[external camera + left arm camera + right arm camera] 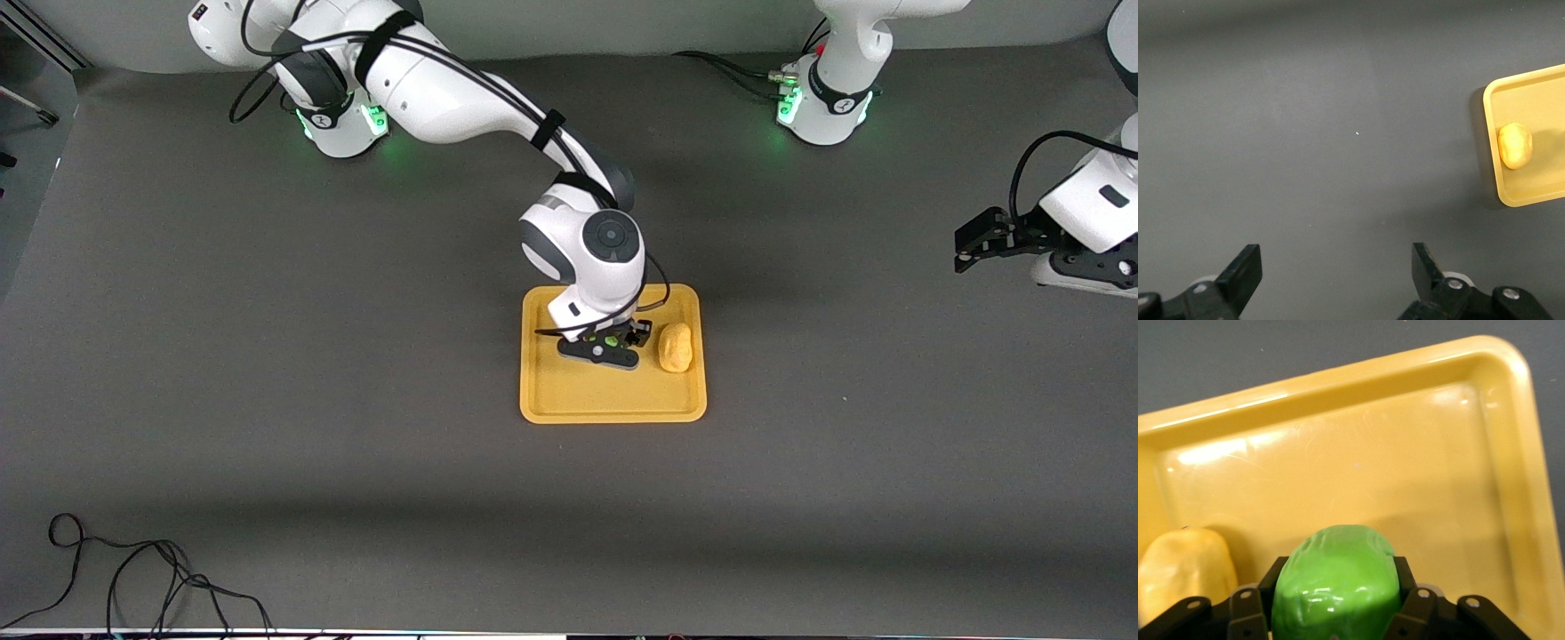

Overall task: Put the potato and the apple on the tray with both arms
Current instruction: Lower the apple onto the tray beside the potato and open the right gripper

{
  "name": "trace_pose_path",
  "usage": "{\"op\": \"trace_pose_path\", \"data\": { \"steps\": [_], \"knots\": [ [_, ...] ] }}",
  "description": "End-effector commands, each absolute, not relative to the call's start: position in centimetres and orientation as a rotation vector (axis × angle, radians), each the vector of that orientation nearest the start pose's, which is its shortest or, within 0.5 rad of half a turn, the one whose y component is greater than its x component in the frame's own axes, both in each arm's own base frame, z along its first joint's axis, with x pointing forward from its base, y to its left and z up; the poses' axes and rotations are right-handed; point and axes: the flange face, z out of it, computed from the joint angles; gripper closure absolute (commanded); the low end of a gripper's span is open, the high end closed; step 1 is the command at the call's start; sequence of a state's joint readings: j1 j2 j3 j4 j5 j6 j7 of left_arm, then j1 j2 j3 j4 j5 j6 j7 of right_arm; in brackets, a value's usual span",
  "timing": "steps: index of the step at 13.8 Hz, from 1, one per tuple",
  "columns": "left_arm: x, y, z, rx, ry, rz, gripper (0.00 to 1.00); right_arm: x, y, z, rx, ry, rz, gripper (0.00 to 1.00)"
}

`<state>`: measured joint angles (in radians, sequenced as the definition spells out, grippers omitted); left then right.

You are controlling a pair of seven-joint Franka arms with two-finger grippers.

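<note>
Potato (pixel 675 348) is lying in the orange-yellow tray (pixel 613 400), frame center. Right gripper (pixel 613 345) is clamping the green apple (pixel 1336 589) over the tray beside it. Left gripper (pixel 1337 283) is waiting spread at frame's right edge.

We see the tray (pixel 613 402) mid-table with the potato (pixel 676 347) resting in it. Our right gripper (pixel 613 345) hangs low over the tray, just beside the potato. Our left gripper (pixel 969 253) waits well apart from the tray.
</note>
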<state>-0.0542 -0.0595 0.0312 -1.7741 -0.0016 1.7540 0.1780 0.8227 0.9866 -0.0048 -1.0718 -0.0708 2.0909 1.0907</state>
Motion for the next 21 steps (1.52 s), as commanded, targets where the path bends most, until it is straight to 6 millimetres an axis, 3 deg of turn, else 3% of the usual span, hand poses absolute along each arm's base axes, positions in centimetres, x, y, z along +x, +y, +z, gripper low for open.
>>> {"op": "trace_pose_path", "data": {
  "steps": [1, 4, 5, 10, 11, 14, 16, 18, 21],
  "knots": [
    [53.8, -0.6, 58.3, -3.097, 0.345, -0.063, 0.00, 53.5, 56.9, 21.3, -3.103, 0.356, -0.178, 0.47],
    [53.8, -0.2, 58.3, -3.077, 0.340, -0.067, 0.00, 53.5, 56.8, 20.3, -3.106, 0.331, -0.216, 0.44],
    [53.8, 0.2, 58.3, -3.079, 0.331, -0.067, 0.00, 53.7, 56.6, 20.1, -3.110, 0.335, -0.215, 0.24],
    [53.8, 0.5, 58.2, -3.080, 0.322, -0.062, 0.00, 54.2, 56.1, 20.9, -3.106, 0.344, -0.221, 0.00],
    [53.8, 0.5, 58.2, -3.080, 0.322, -0.062, 0.00, 54.3, 56.1, 22.4, -3.104, 0.350, -0.221, 0.00],
    [53.8, 0.5, 58.1, -3.081, 0.322, -0.060, 0.00, 54.3, 55.2, 32.2, -3.126, 0.385, -0.210, 0.00],
    [53.8, 0.6, 58.1, -3.081, 0.319, -0.058, 0.00, 54.5, 53.2, 38.6, -3.128, 0.428, -0.208, 0.00],
    [53.9, 0.6, 58.1, -3.081, 0.319, -0.058, 0.00, 55.5, 49.2, 44.2, -3.146, 0.462, -0.189, 0.00],
    [53.9, 0.6, 58.1, -3.081, 0.319, -0.057, 0.00, 56.1, 41.7, 49.7, -3.248, 0.284, -0.072, 0.00]
  ]
}}
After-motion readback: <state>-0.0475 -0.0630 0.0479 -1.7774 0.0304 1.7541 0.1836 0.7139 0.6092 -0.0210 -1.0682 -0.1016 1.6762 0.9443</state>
